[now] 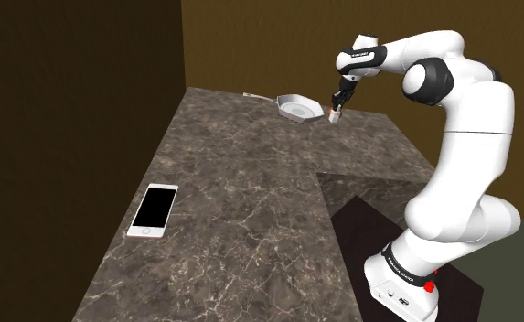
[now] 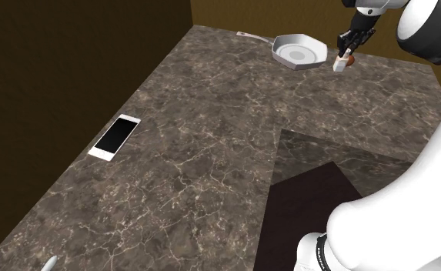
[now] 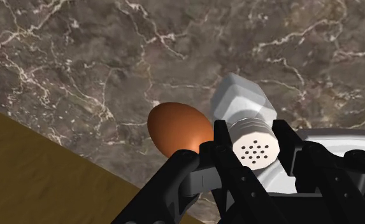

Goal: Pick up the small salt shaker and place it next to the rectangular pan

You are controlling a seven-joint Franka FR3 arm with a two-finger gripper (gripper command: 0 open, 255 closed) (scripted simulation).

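Shaker [image 3: 248,121] is hanging clasped in the hand [image 3: 256,151], pinched at its holed cap end; probably light, rigid, slick-sided, just beside the pan [image 1: 300,109].

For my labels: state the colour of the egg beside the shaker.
The egg is reddish brown, clearest in the wrist view.
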